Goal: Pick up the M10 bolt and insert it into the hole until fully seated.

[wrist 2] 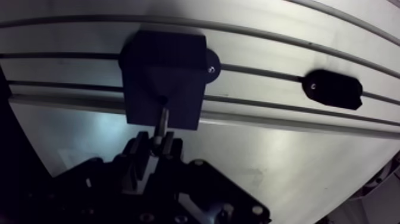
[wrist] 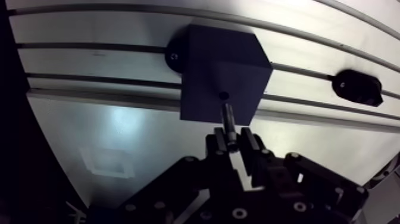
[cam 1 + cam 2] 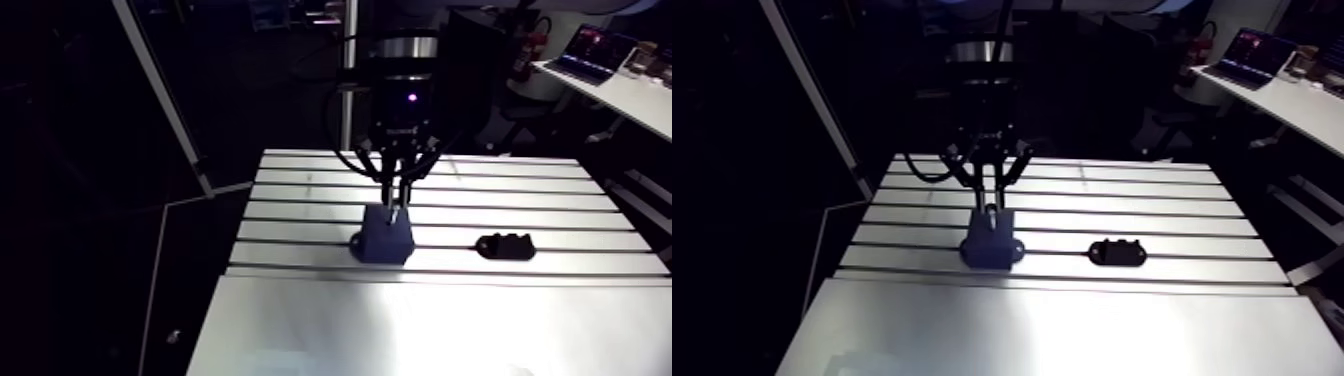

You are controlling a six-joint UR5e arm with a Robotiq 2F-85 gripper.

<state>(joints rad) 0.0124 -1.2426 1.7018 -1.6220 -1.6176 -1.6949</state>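
Note:
A dark blue block [image 2: 223, 71] is fastened on the slotted table, with a small round hole [image 2: 224, 95] in its top face. My gripper [image 2: 233, 142] is shut on the M10 bolt [image 2: 228, 118], holding it by the head end. The bolt's shank points ahead of the fingers, and its tip sits just short of the hole, almost in line with it. In the arm view the gripper [image 3: 397, 203] hangs straight down over the block [image 3: 386, 236], the bolt tip close above the top face.
A small black holder [image 3: 505, 245] lies on the table to the right of the block, also seen in the wrist view [image 2: 357, 87]. The slotted aluminium table [image 3: 300, 215] runs in long grooves; a smooth plate [image 3: 420, 320] covers its near part.

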